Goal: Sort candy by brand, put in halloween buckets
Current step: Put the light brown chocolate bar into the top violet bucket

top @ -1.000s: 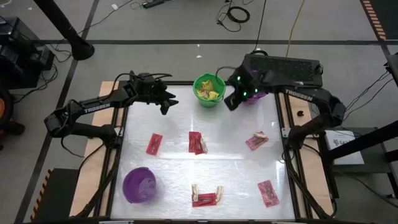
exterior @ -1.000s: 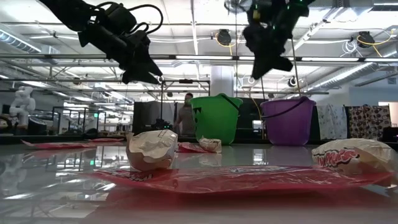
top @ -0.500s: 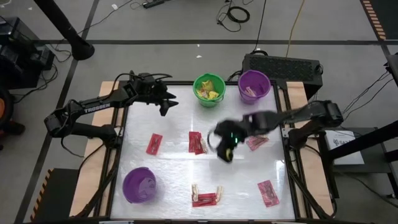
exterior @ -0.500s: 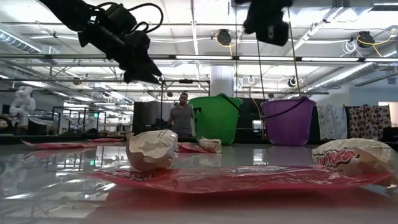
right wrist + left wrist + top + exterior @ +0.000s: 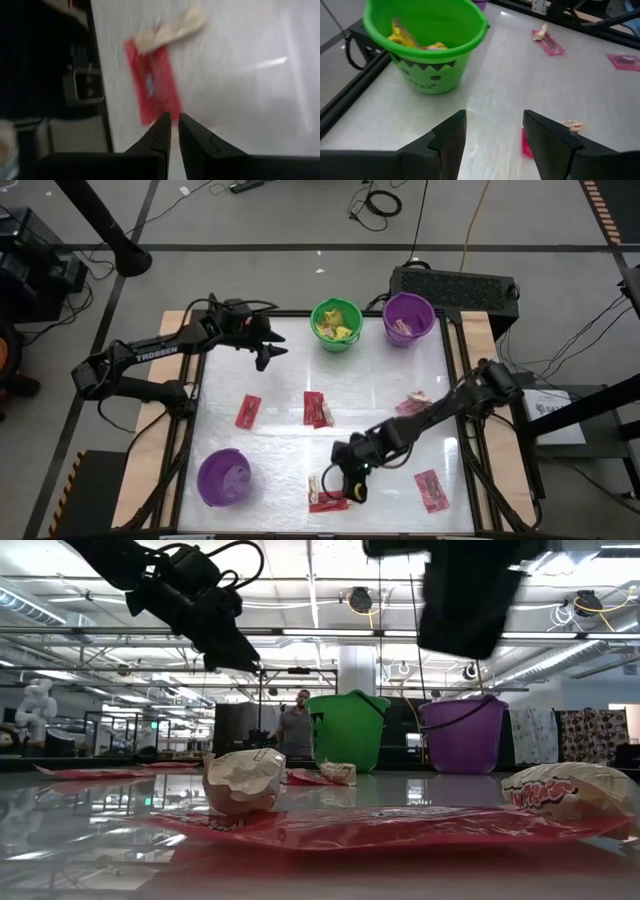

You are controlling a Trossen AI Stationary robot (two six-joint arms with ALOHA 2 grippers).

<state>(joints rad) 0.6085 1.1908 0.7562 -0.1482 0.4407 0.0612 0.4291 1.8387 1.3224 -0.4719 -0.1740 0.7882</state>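
Note:
The green bucket point(image 5: 336, 325) at the far edge holds yellow packets. A purple bucket point(image 5: 408, 318) stands beside it, and another purple bucket point(image 5: 224, 477) is at the near left. Red packets point(image 5: 247, 411) point(image 5: 318, 409) point(image 5: 430, 489) lie flat on the table. At the near edge, a red packet point(image 5: 328, 502) lies with tan pieces point(image 5: 314, 485) beside it. My right gripper point(image 5: 355, 490) hangs shut just above this group, holding nothing. The packet point(image 5: 152, 87) lies ahead of its fingertips point(image 5: 174, 129). My left gripper point(image 5: 270, 352) hovers open near the green bucket point(image 5: 427, 45).
Another red packet with a tan piece point(image 5: 412, 406) lies at the right. The table's metal frame point(image 5: 190, 410) runs along both sides. Bare tabletop lies between the buckets and the middle row of candy. A person stands far off in the room behind the table point(image 5: 296, 730).
My right gripper has swept from the far purple bucket toward the table's near edge, dropping and rolling as it went. It now hangs over the near group of candy. The far purple bucket, which the arm had covered, shows again.

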